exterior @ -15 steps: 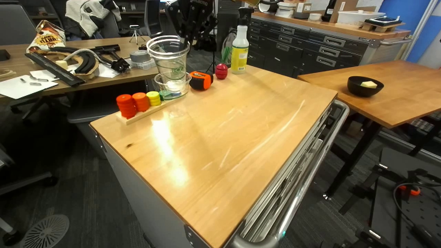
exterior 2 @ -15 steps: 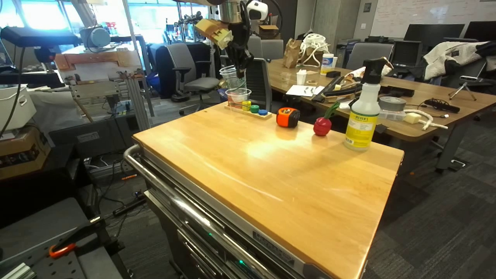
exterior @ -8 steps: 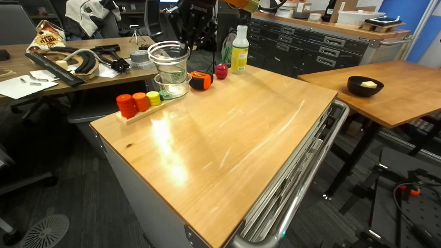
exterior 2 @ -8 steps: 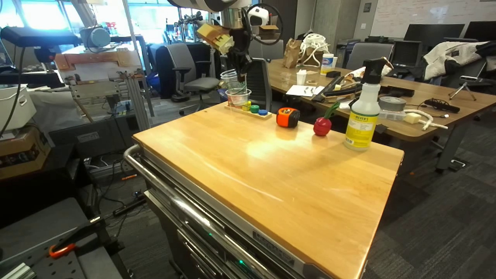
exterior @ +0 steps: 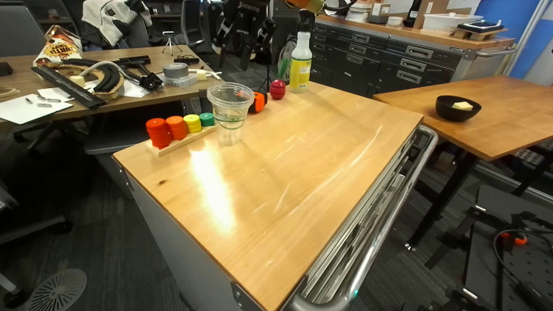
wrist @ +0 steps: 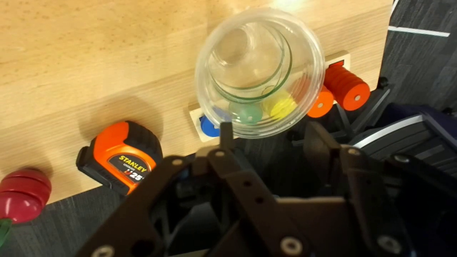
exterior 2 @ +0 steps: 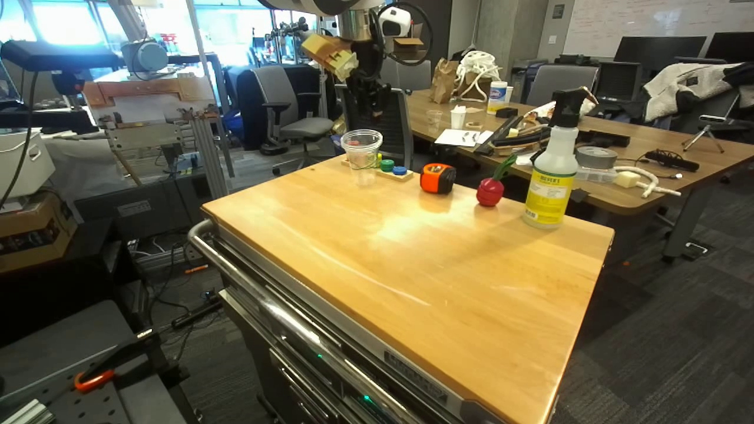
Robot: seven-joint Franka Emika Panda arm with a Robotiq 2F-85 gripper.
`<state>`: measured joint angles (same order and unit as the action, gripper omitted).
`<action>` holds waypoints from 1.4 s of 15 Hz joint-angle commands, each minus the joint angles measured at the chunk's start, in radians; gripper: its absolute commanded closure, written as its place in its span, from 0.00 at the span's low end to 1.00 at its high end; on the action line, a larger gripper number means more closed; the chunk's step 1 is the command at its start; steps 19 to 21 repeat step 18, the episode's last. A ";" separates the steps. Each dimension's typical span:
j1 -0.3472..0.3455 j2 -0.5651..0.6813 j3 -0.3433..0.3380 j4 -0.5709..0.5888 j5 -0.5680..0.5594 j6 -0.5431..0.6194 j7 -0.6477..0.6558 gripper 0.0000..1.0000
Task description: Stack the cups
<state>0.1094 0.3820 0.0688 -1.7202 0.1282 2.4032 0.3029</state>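
On the pale wooden tabletop point(exterior: 276, 203), beside the wooden board point(exterior: 188, 139) of round coloured discs point(exterior: 159, 133), two clear see-through tumblers point(exterior: 230, 114) stand upright, apparently nested. Your black gripper point(wrist: 272, 136) hangs above, spread and holding nothing. Stacking looks done; only backing away seems left.

"Where is the robot's arm point(exterior 2: 312, 6)?"

"At the top, in an exterior view. Just a piece of it shows there."

"And the wrist point(exterior 2: 354, 25)?"

"That's the shiny silver part, right above the gripper point(wrist: 273, 137)."

"Which way does the gripper point?"

"Down, in both exterior views. It's black, with white letters point(exterior: 249, 7) on it."

"Are its two fingers point(wrist: 316, 141) squeezed together?"

"No, they stand well apart. In the wrist view you can see a big gap between them."
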 commanded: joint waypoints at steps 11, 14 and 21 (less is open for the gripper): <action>-0.020 -0.340 -0.032 -0.303 -0.233 -0.248 -0.253 0.00; -0.047 -0.487 -0.040 -0.466 -0.258 -0.189 -0.285 0.00; -0.045 -0.385 -0.029 -0.353 -0.241 -0.251 -0.254 0.00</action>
